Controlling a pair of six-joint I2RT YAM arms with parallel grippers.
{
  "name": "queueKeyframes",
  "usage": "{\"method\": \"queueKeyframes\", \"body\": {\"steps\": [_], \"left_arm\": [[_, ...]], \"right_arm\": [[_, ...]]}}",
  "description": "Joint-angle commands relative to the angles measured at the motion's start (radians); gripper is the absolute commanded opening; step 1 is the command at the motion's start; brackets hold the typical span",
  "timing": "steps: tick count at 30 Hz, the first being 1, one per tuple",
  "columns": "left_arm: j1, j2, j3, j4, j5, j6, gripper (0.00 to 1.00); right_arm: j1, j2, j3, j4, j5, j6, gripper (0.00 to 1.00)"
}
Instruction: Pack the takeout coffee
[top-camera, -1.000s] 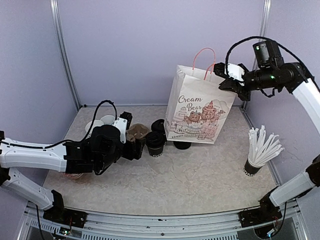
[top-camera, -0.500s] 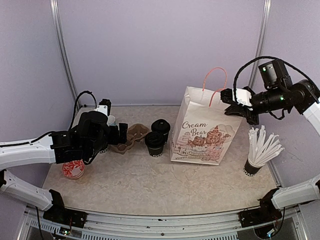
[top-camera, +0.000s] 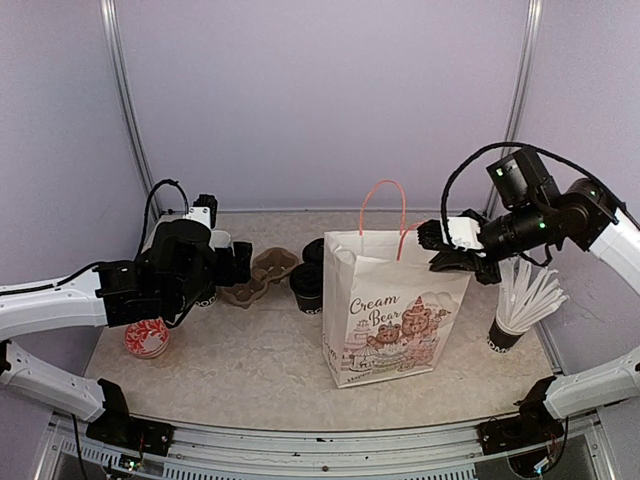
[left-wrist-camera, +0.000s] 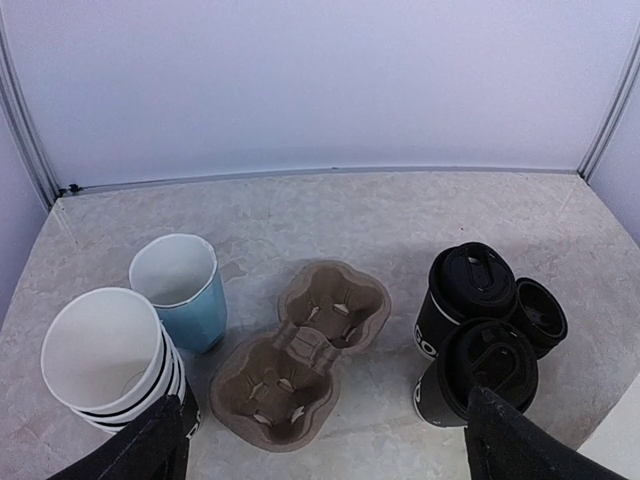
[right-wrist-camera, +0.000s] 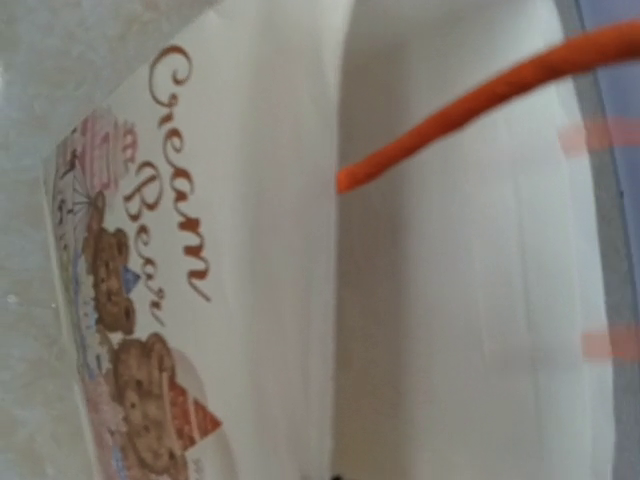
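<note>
Two black lidded coffee cups (left-wrist-camera: 466, 288) (left-wrist-camera: 488, 368) stand side by side on the table, right of the brown two-hole cup carrier (left-wrist-camera: 300, 350). In the top view the cups (top-camera: 307, 287) are partly hidden behind the white "Cream Bear" paper bag (top-camera: 385, 310). My left gripper (left-wrist-camera: 325, 455) is open and empty, hovering above the carrier, with its fingertips (left-wrist-camera: 150, 450) wide apart. In the top view the left gripper (top-camera: 238, 268) is left of the cups. My right gripper (top-camera: 441, 246) grips the bag's top right edge. The right wrist view shows only the bag (right-wrist-camera: 300, 250) and its orange handle (right-wrist-camera: 480, 105).
A light blue mug (left-wrist-camera: 181, 290) and a nested stack of lidless cups (left-wrist-camera: 105, 360) stand left of the carrier. A loose black lid (left-wrist-camera: 541, 315) lies right of the lidded cups. A cup of white straws (top-camera: 520, 300) stands at the right. A red patterned object (top-camera: 147, 338) sits front left.
My right arm has carried the bag from the back right down to the front middle of the table. My left arm drew back from the cups, then held still.
</note>
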Motion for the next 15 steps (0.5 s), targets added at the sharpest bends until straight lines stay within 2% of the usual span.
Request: {"method": "queueKeyframes", "body": {"steps": [1,5,8,9,12,15], "left_arm": [[0.003,-0.02,0.01,0.006,-0.002,0.017,0.93],[0.007,-0.009,0.013,-0.001,-0.004,0.056,0.91],[0.039,0.017,0.046,-0.071,0.031,0.049,0.85],[0.056,0.029,0.059,-0.094,0.06,0.047,0.83],[0.103,0.062,0.099,-0.152,0.14,0.049,0.78],[0.145,0.11,0.144,-0.21,0.235,0.063,0.76]], "right_arm": [[0.027,0.013,-0.042,0.093,0.09,0.058,0.0],[0.036,0.042,0.001,0.072,0.049,0.078,0.01],[0.04,0.056,0.056,0.0,-0.062,0.074,0.2],[0.04,0.058,0.073,-0.034,-0.113,0.068,0.29],[0.04,0.063,0.122,-0.097,-0.222,0.049,0.4],[0.04,0.06,0.153,-0.113,-0.231,0.051,0.48]]}}
